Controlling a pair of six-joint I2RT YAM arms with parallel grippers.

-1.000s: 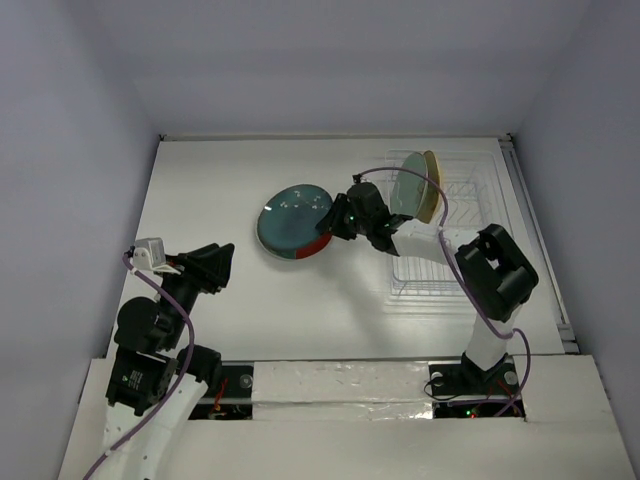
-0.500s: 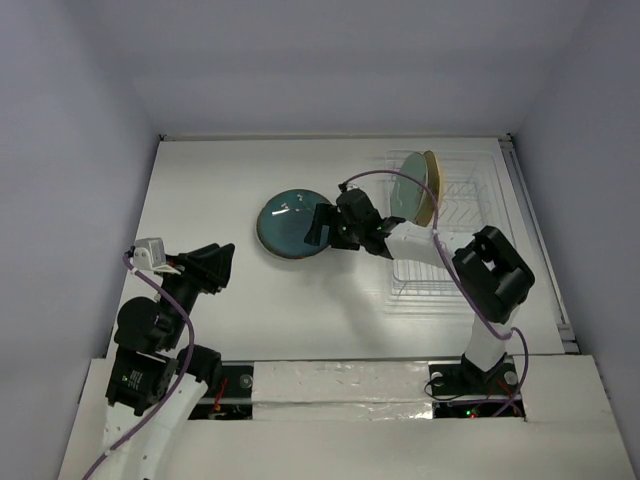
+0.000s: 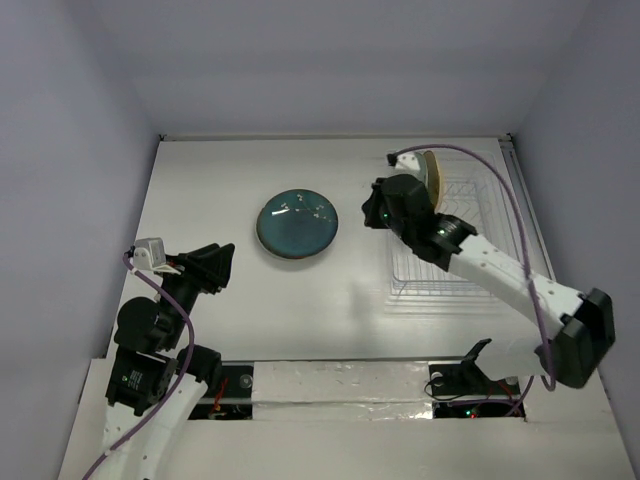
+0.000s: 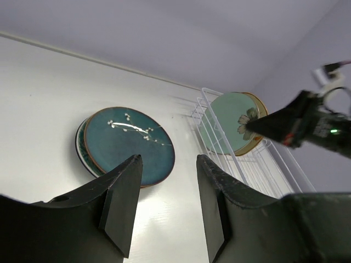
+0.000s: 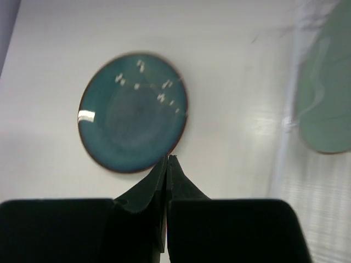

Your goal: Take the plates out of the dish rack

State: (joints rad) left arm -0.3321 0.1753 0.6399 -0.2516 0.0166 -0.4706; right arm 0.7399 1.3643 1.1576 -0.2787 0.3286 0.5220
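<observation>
The dark teal plate [image 3: 297,224] lies flat on the table on top of a stack; rims of plates under it show in the left wrist view [image 4: 80,148]. The mint green plate [image 4: 230,129] stands upright in the dish rack [image 3: 480,205], with the tan plate [image 3: 432,172] right behind it. My right gripper [image 3: 372,212] is shut and empty, hovering between the stack and the rack; its shut tips [image 5: 167,159] sit by the rack's left edge, clear of the teal plate. My left gripper [image 3: 222,262] is open and empty at the near left, well away from the plates.
The rack's wire tines [image 4: 258,164] fill the right side of the table, up to its right edge. The white table [image 3: 220,170] is walled in by pale walls at the back and on both sides.
My right gripper has let go of the dark teal plate, which now lies flat on the stack. It has pulled back right toward the rack and shut. The left arm has not moved.
</observation>
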